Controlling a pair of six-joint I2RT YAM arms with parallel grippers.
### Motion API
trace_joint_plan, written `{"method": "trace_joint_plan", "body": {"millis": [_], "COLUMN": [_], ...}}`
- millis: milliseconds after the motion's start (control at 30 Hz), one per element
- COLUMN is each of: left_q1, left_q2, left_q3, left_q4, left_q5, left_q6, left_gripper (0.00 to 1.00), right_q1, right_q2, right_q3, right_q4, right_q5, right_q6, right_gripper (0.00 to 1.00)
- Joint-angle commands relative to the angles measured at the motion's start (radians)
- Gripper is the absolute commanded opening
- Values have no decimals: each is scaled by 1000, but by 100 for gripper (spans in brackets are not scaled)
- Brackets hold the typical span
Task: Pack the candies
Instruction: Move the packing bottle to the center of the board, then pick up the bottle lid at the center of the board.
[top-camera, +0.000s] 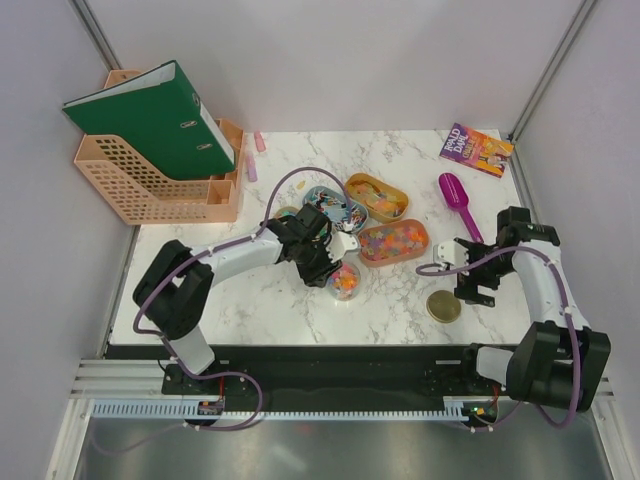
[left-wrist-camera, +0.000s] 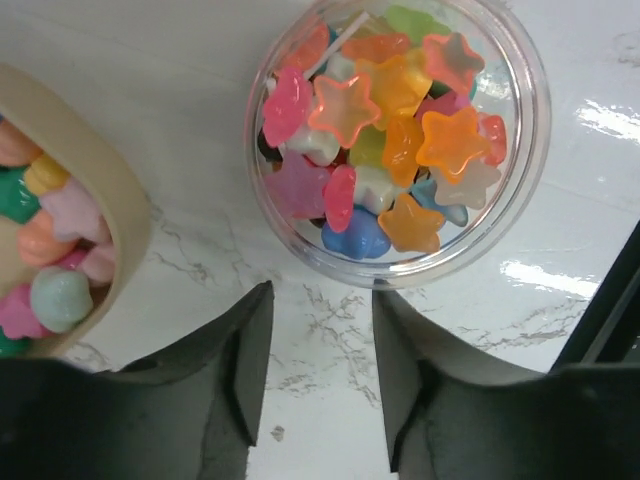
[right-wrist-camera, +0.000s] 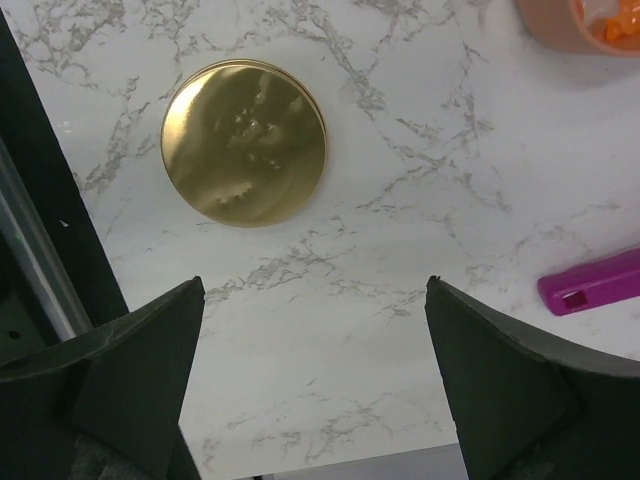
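Observation:
Star-shaped candies (left-wrist-camera: 390, 120) in orange, pink, yellow and blue fill a clear round jar (left-wrist-camera: 515, 170) standing on the marble. My left gripper (left-wrist-camera: 322, 295) hovers just short of the jar's near wall, open partway with only bare tabletop between its fingers. In the top view the jar (top-camera: 343, 282) sits right in front of the left gripper (top-camera: 322, 262). More candies (top-camera: 392, 240) lie in a tan oval tray (top-camera: 424, 240) behind it. My right gripper (right-wrist-camera: 315, 290) stands wide open over bare marble, a short way from the round gold lid (right-wrist-camera: 244, 142).
A second tan tray (top-camera: 376, 195) and a blue-patterned tin (top-camera: 330, 203) sit further back. A purple scoop (top-camera: 456, 195) lies to the right, its handle (right-wrist-camera: 590, 285) near my right fingers. A book (top-camera: 476, 150) is at back right, a peach file rack (top-camera: 150, 180) with a green binder at back left.

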Motion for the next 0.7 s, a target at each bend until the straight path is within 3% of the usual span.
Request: {"method": "trace_joint_plan", "body": {"millis": [0,100,133,167,200,233,333,667], "left_q1": [0,3,5,12,20,32,80,85], "left_q2": [-79,-102,-96,-93,-84,-63,-17,62], "left_q3": [-17,-51,-52,-55,-55,-52,-49,35], "left_q4": [-68,-99,-103,-105,-105,-105,-93,-100], "left_q5": [-63,-51,-47,-29,-12,11,95,-69], "left_q6": [-62,-98,-109,-134,-151,-193,-270,-346], "left_gripper": [55,62,71,74,82,100,100,100], "right_q1": [-1,0,0,0,0,2,0,17], "right_q2": [-56,-85,-78,-52,-33,-10,80,180], "right_q3": [-63,-144,-159,-159,-158,-147,-111,-103], "right_q4": [-12,43,45,31,16,-3,-55,-15], "right_q5": [-76,-97,-103,-111,-112,-111,-108,-83], "right_q6": [-252,-343,-364,-383,-407,-453,-484,-546], "right_gripper": [98,98,98,98,98,98,98,98]}}
